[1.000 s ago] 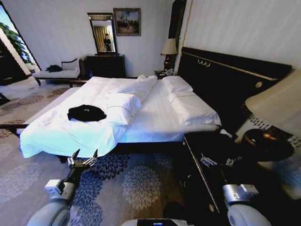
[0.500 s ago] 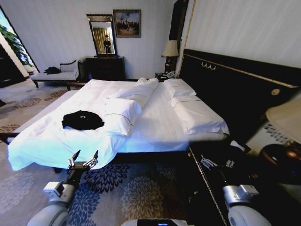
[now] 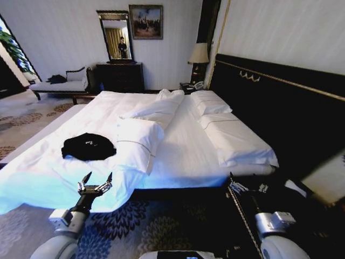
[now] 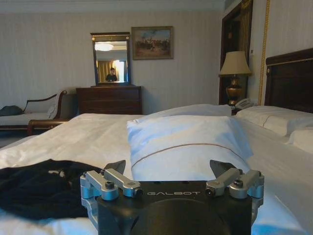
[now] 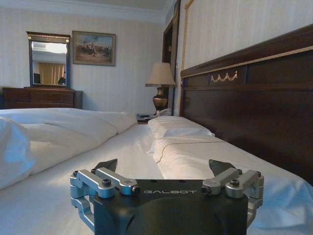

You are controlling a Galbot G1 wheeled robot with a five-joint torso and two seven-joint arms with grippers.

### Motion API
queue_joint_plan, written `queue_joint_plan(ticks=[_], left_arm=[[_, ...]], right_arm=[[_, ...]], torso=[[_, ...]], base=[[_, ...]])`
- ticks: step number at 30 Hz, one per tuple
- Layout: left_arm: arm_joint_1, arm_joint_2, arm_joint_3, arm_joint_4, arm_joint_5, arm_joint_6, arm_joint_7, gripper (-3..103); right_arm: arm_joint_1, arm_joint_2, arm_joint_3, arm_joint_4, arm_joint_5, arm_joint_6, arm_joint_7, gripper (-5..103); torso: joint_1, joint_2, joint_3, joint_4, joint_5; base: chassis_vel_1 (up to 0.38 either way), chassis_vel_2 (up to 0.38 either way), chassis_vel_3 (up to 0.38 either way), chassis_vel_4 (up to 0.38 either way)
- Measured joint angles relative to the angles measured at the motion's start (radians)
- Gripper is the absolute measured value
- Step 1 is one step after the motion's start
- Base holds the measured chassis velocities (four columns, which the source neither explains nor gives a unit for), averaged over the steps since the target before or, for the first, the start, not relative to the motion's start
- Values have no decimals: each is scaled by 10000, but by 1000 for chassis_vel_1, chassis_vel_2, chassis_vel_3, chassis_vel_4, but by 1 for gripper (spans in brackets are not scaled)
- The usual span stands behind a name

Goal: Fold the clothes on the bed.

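The whole head view has shifted: the bed [image 3: 183,145] now looms larger and more square ahead, so the robot has driven closer, which brings the clothes [image 3: 88,146] nearer to arm's reach, though no fold has begun. The black T-shirt lies in a loose, crumpled heap near the bed's near left edge, just beside a pillow [image 3: 137,143], a speck of white lettering showing. The left gripper [image 3: 95,182] hangs before that edge, fingers spread and empty; the right gripper [image 5: 166,169] is likewise spread, facing the headboard side.

Black T-shirt [image 3: 88,147] (crumpled in a heap) lies on the white bed [image 3: 183,145].
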Motion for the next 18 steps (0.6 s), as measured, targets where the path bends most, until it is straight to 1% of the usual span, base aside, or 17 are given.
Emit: queue_joint_plan(ticks=[9,12,17,18], left_arm=[[13,-1,-16,1,19,-1,0,98],[23,-21,-35,31,20,-24,0,97],[63,-60,-52,64,20,-51,1,97],[61,-74,-53,74,20,-51,1,95]], right_arm=[[45,56,-129,-6,34,-1,129,100],[106,67,-198,-12,76,50,197,100],[157,64,-218,-19,107,129,257,100],[162,64,-234,-22,109,149,285,100]], torso=[[0,0,0,0,-1],[5,-4,1,1,0],[4,-5,1,0,0],[-1,-3,-2,0,-2]], base=[[-169,194,176,-201],[-120,113,141,-128],[-40,36,11,-54],[38,21,-52,-12]])
